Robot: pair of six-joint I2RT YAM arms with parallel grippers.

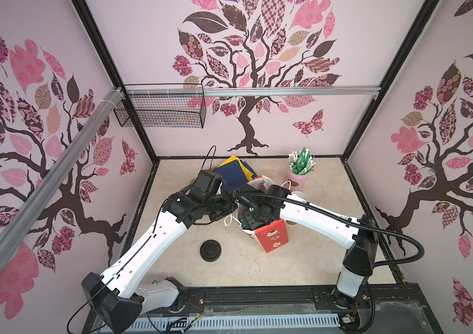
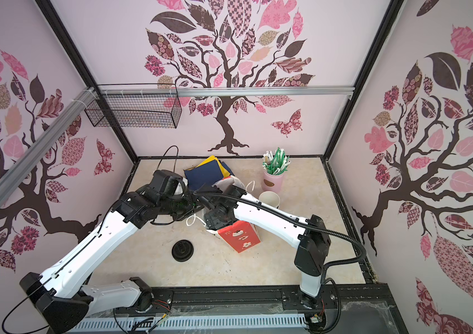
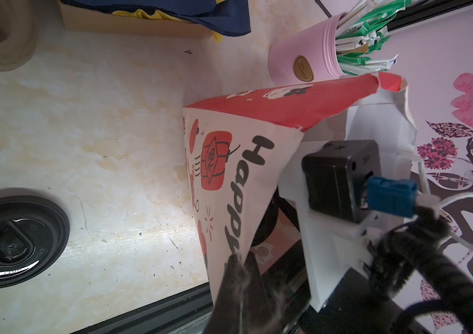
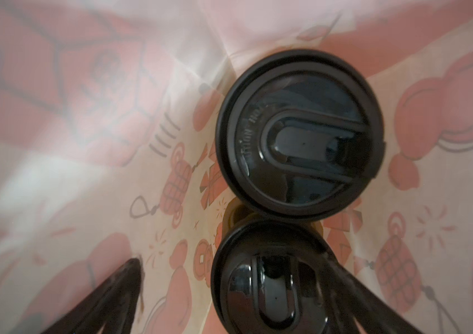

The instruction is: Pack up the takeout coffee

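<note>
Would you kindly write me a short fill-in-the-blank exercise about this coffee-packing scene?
1. The paper bag holds ___ lidded cups.
2. The left gripper is shut on the rim of the ___.
3. The right gripper, inside the bag, has its jaws ___.
4. The loose lid on the table is coloured ___.
Missing words: two; bag; open; black.

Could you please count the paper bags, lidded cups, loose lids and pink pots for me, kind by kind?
Paper bag: 1
Lidded cups inside it: 2
Loose black lid on the table: 1
Pink pot of straws: 1
Total: 5
</note>
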